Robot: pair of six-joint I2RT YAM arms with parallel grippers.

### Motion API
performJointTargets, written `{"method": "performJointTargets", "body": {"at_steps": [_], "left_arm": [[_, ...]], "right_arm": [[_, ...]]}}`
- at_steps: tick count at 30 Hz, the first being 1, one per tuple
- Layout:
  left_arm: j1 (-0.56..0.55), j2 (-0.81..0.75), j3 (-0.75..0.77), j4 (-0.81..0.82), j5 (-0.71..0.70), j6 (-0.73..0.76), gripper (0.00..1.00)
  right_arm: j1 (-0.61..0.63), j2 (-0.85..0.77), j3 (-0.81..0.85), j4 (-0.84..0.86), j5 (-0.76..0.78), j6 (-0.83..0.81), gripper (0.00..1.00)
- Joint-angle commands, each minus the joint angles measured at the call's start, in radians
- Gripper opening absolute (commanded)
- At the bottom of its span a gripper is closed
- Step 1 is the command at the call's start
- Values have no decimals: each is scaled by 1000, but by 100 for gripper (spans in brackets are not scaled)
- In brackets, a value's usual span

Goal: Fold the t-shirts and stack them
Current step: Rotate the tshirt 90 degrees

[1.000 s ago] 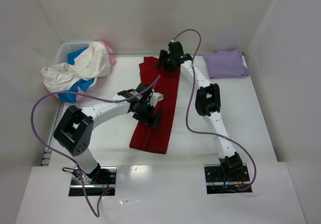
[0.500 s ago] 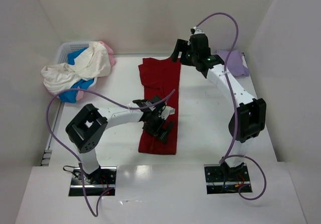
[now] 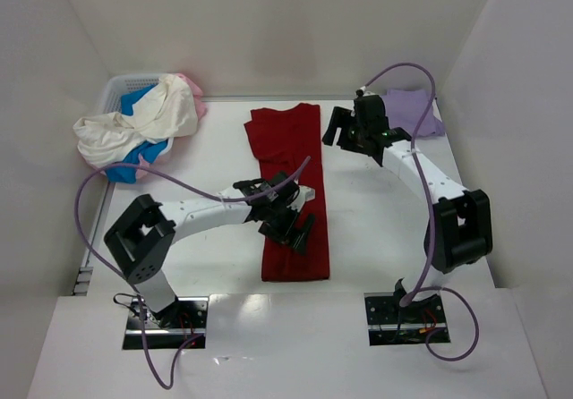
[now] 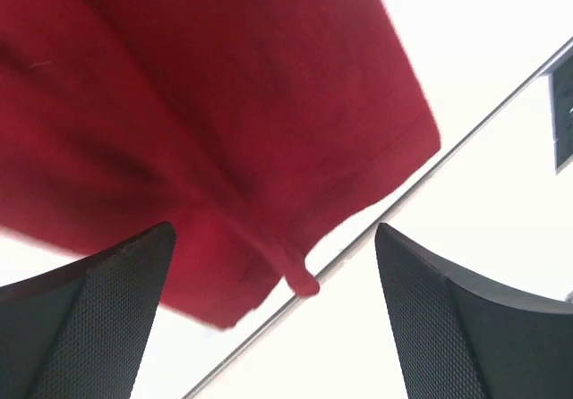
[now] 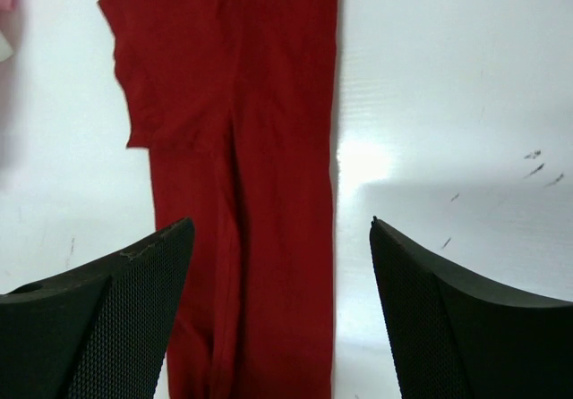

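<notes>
A dark red t-shirt (image 3: 286, 140) lies folded into a long narrow strip down the middle of the table. My left gripper (image 3: 294, 227) hovers open over its near half; in the left wrist view the red cloth (image 4: 224, 104) fills the top left, and nothing sits between the fingers around my left gripper (image 4: 273, 327). My right gripper (image 3: 338, 129) stands open just right of the strip's far end; in its wrist view it is raised above the red strip (image 5: 251, 148), with my right gripper (image 5: 282, 309) holding nothing. A folded lavender t-shirt (image 3: 421, 111) lies at the back right.
A white lattice basket (image 3: 121, 84) at the back left holds a heap of cream-white (image 3: 148, 117), blue (image 3: 134, 104) and pink (image 3: 192, 89) shirts spilling over its rim. White walls close in the table on three sides. Purple cables loop above both arms.
My right gripper has left the shirt's far end, swung right and opened wider. My left gripper has slid nearer and rightward, and the strip's near end has shifted right and lies straighter.
</notes>
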Motion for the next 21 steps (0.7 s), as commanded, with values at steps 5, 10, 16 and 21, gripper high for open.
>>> {"method": "performJointTargets", "body": {"at_steps": [5,10,16,21], "left_arm": [[40,-146,32,-5,-273,-82,100],[124,-70,58,94,-328,-101,100],[178,-25,20,167,-268,-138,100],[178,-45,-101,176,-231,-198,92]], "right_arm": [[4,-144,-171,95,-173,-7,83],[4,-200,-277,116,-228,2,72],[47,-246,-340,116,-228,11,52],[94,-235,-383,149,-228,29,52]]}}
